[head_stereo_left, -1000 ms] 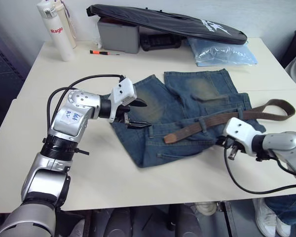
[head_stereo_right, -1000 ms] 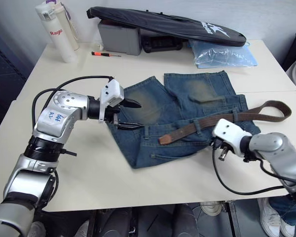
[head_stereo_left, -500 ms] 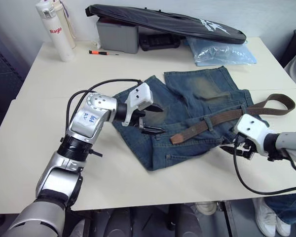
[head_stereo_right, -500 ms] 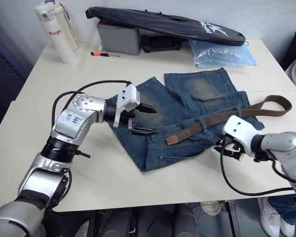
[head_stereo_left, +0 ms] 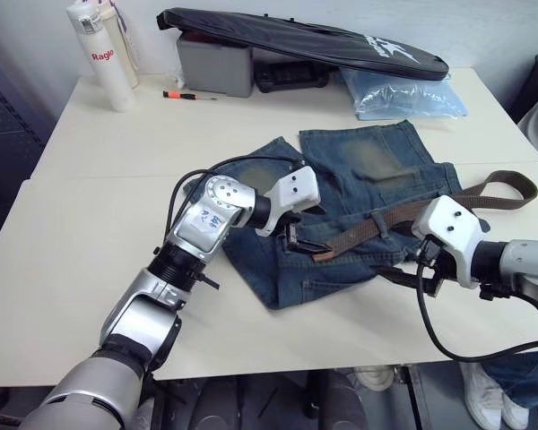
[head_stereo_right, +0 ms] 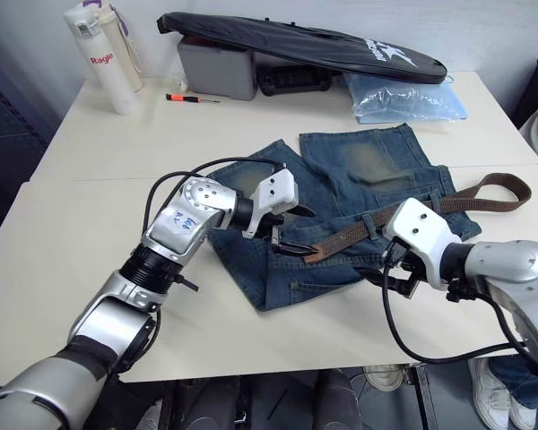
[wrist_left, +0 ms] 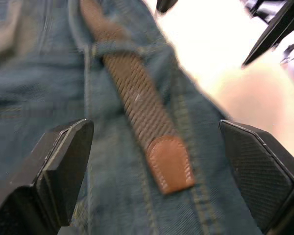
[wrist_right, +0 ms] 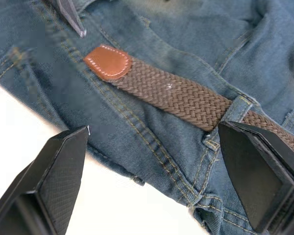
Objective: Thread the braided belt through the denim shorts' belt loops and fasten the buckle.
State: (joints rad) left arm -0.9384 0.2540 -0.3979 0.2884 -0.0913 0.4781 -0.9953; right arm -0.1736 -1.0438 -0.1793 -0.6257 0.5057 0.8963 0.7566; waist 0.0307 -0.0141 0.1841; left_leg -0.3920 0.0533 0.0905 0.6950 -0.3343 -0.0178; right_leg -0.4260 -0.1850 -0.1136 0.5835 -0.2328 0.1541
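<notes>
Both two-fingered black grippers, left (head_stereo_left: pixel 298 237) and right (head_stereo_left: pixel 403 271), gape wide and empty over the faded blue denim shorts (head_stereo_left: pixel 359 193), so threading looks under way: the dark-brown braided belt (head_stereo_left: pixel 412 211) passes under one belt loop (wrist_right: pixel 233 108), and its tan leather tip (wrist_left: pixel 168 162) likely needs grasping next.

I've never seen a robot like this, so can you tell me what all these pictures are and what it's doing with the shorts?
This is a robot with two silver arms. Two pictures come from cameras in its head, looking down at a table. The other two come from little cameras on its wrists, looking out between its black fingers. On the table lie denim shorts with a braided belt partly pushed through a belt loop. The left gripper hangs wide open over the belt's brown leather tip. The right gripper is open too, at the shorts' near edge. Nothing is held right now. Farther back lie a white bottle, a black bag and a screwdriver.
</notes>
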